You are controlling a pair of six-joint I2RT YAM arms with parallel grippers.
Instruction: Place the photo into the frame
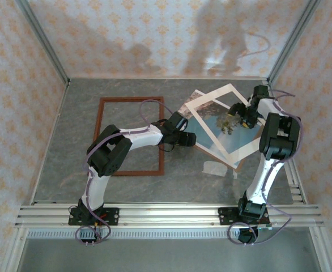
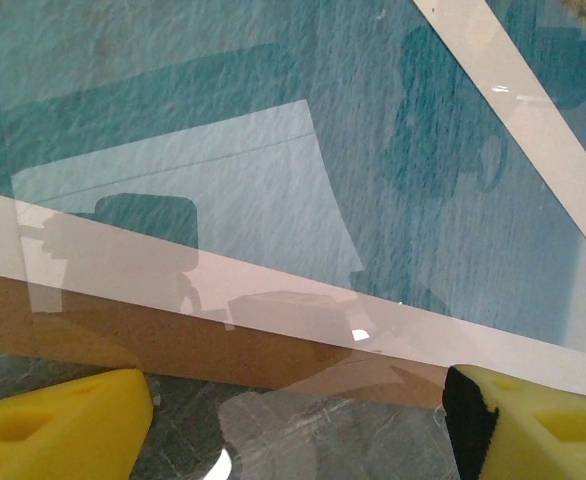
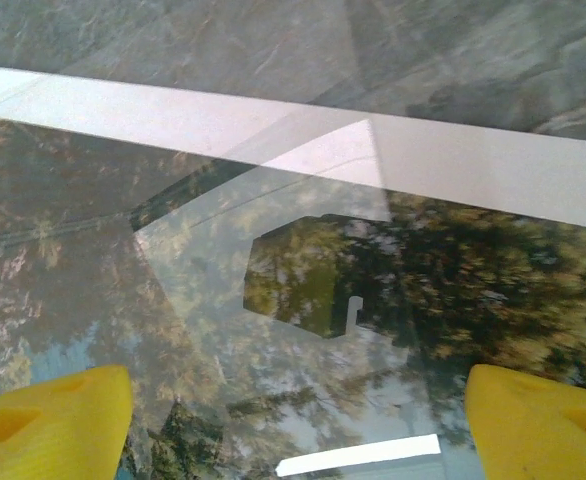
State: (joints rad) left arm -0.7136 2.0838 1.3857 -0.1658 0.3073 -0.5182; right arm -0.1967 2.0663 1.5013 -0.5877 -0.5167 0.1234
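The photo (image 1: pixel 217 129), a cream-bordered coast print, lies tilted on the right of the table, on top of a plain brown board (image 2: pixel 173 345). The frame (image 1: pixel 132 100), thin reddish-brown moulding, lies flat to its left with nothing in it. My left gripper (image 1: pixel 186 139) is low at the photo's left edge, open, its yellow fingers (image 2: pixel 63 430) on either side of bare table just short of the board; turquoise sea (image 2: pixel 273 120) lies ahead. My right gripper (image 1: pixel 238 116) hovers open over the print's dark pine (image 3: pixel 433 270), with nothing between its fingers (image 3: pixel 53 420).
A clear sheet (image 2: pixel 323 430) lies over the photo, reaches past its near edge over the grey stone tabletop (image 1: pixel 183 181) and catches glare. The left arm crosses the frame's lower part. Patterned walls close in the back and sides, and a metal rail (image 1: pixel 171 214) runs along the front.
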